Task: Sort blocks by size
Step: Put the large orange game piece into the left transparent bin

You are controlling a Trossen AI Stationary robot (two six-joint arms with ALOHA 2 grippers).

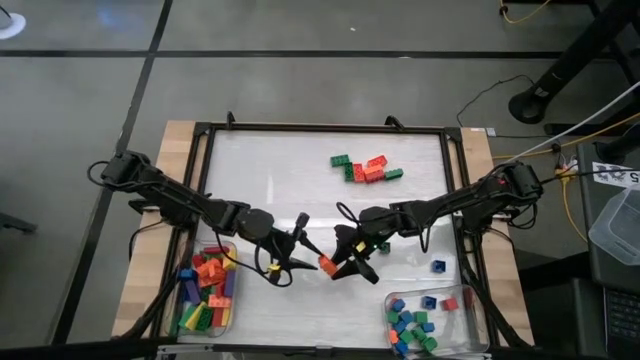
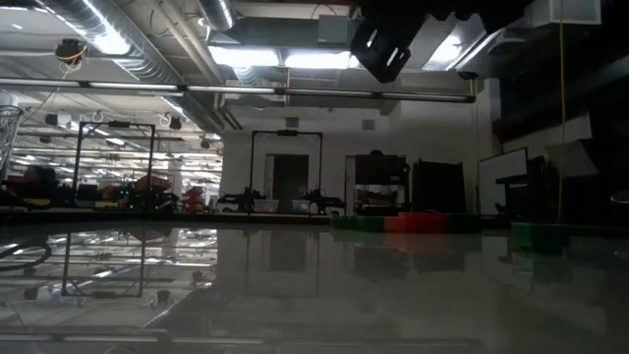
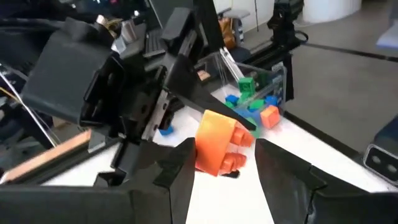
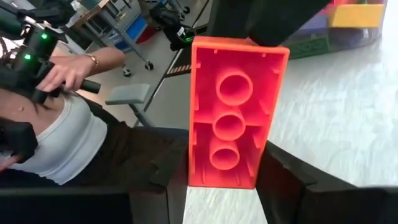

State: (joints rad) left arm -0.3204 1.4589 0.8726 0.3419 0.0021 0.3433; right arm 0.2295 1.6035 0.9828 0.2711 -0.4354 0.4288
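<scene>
White tabletop [image 1: 300,170] reflects ceiling lights; both hands grip one orange brick [image 1: 326,265].

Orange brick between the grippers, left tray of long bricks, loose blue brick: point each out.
orange brick [image 4: 233,112], right wrist view, hollow underside.
left tray [image 1: 232,246], high view, upper rim corner.
loose blue brick [image 1: 438,266], high view, top face.

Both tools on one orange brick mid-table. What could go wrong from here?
1. The orange brick sits between the left tool and the right tool; if one lets go early it may drop onto the table.
2. The tools are very close and could collide.
3. A long brick could end up in the right tray of small blocks.
</scene>
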